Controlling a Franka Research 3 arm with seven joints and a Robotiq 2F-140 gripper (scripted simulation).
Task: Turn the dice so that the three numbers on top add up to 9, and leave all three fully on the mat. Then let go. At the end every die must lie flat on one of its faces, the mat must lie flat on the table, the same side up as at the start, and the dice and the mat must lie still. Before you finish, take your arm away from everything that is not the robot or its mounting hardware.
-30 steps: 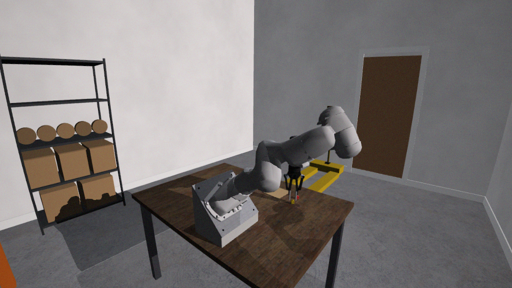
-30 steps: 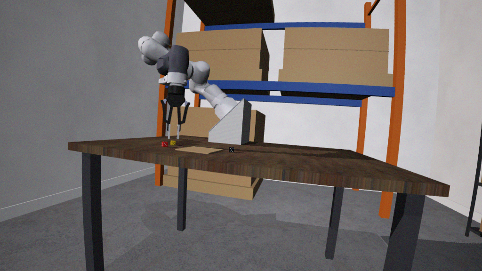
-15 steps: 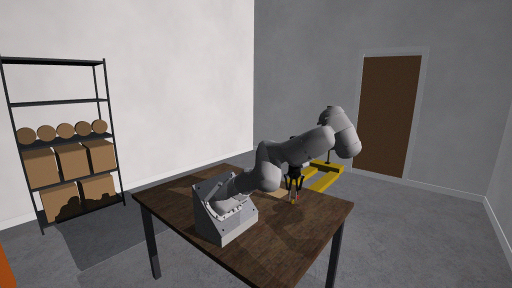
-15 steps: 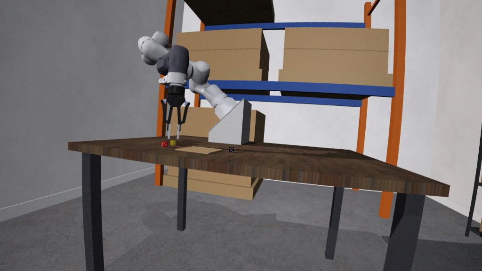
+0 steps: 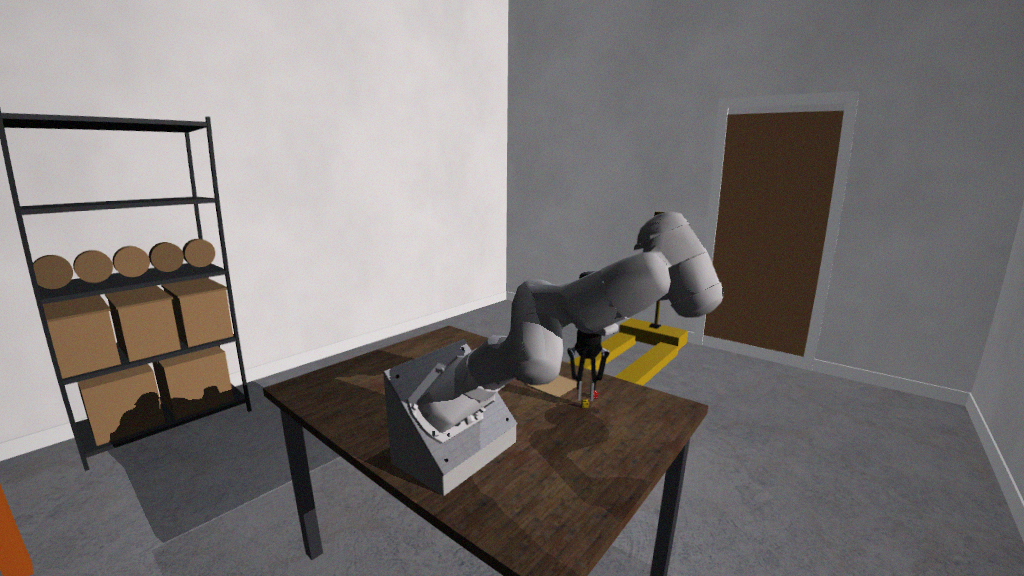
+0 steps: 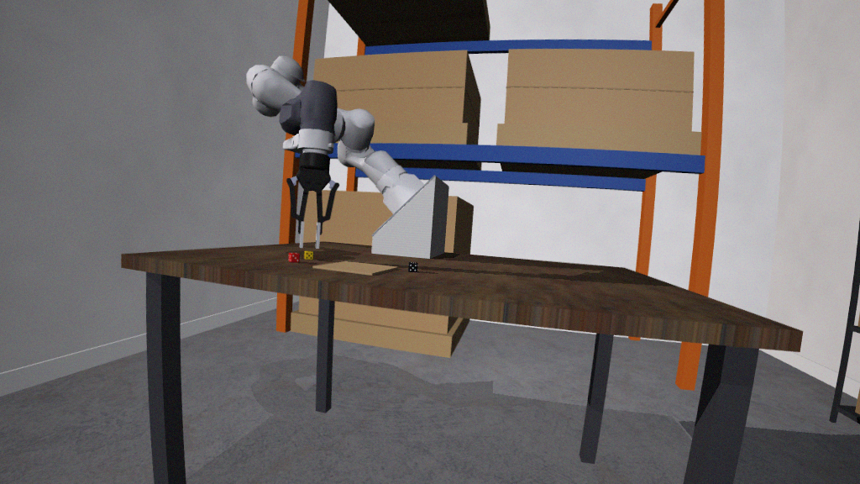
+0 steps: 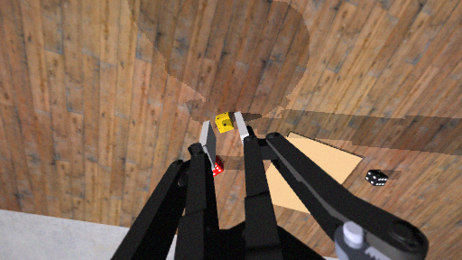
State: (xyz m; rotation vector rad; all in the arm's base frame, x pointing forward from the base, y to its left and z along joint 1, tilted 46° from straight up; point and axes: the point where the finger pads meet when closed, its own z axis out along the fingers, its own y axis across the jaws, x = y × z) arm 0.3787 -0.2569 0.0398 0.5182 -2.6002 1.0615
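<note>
Gripper (image 5: 585, 399) (image 6: 309, 246) (image 7: 225, 125) hangs slightly open above the yellow die (image 5: 585, 404) (image 6: 308, 255) (image 7: 224, 122), gripping nothing.

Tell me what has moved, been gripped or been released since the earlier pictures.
Nothing has visibly changed. The claw still stands open, and the yellow die, red die, black die and tan mat lie where they were.
</note>
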